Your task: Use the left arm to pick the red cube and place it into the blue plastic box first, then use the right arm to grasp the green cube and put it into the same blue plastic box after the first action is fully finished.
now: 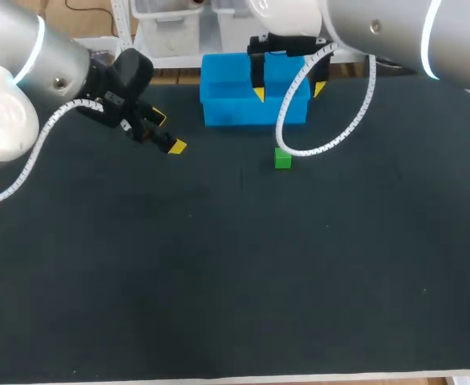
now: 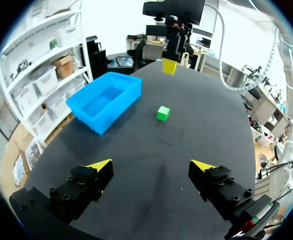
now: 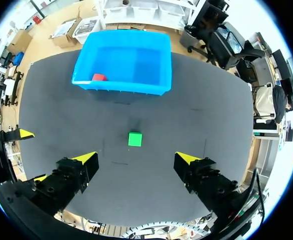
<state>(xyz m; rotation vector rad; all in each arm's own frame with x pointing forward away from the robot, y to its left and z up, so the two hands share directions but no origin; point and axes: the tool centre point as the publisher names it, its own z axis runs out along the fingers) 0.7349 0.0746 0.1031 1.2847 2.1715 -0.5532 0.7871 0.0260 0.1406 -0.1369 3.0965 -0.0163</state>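
1. First stage, judged complete: the red cube point(image 3: 99, 77) lies on the floor of the blue plastic box point(image 3: 121, 89), at the end nearer the left arm and close to the wall that faces the green cube point(image 1: 282, 159); no end effector touches it
2. Left end effector point(image 2: 151, 166): fingers spread wide with nothing between them; it hangs over the worktop point(image 1: 219, 265) on the left side, well apart from the box and from both cubes
3. Second stage, judged not yet done: the green cube sits on the worktop outside the box, just in front of its long wall, untouched
4. Right end effector point(image 3: 135, 158): fingers wide apart and empty; the head view places it high, near the box, and its own wrist view looks down on the green cube, which lies ahead of and roughly centred between the fingers, with no contact
5. Container contents: the right wrist view shows the red cube and nothing else in the box; from the left wrist view the near wall hides the cube
6. Outstanding, by judgement: the right arm has to descend on the green cube, grip it, carry it over the rim and release it beside the red cube
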